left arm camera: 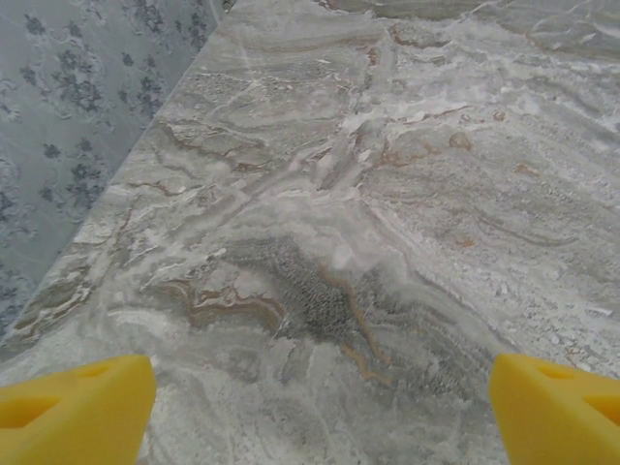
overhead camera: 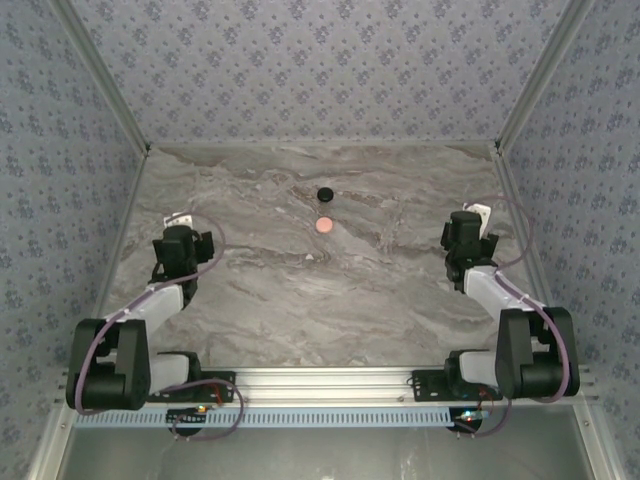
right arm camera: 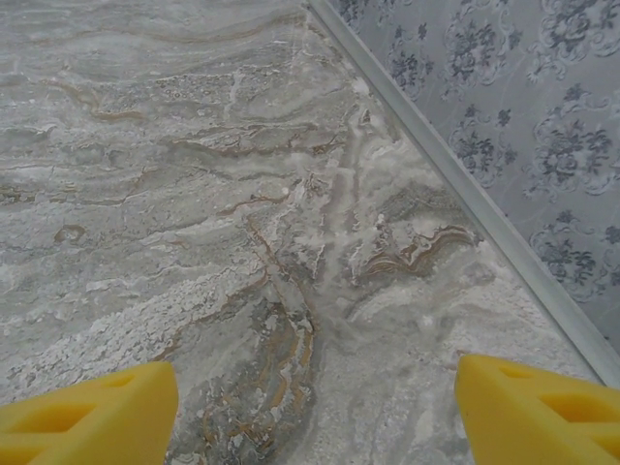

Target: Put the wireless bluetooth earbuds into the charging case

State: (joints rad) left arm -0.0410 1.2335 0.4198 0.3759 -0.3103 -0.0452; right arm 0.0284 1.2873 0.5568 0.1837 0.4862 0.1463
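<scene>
The worktop (overhead camera: pixel 300 290) is showing a smooth, grey-veined stone finish; the charging case (overhead camera: pixel 324 225) is looking smooth; the left end effector (left arm camera: pixel 320 407) is showing matt yellow plastic fingers (left arm camera: pixel 77 412).

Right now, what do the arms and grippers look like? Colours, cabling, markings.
Both match: the left arm and right arm have black joint housings with pale grey-white links between them. A thin purple cable loops along each. Each gripper has blocky yellow fingers, seen on the left gripper and right gripper. No markings are legible.
</scene>
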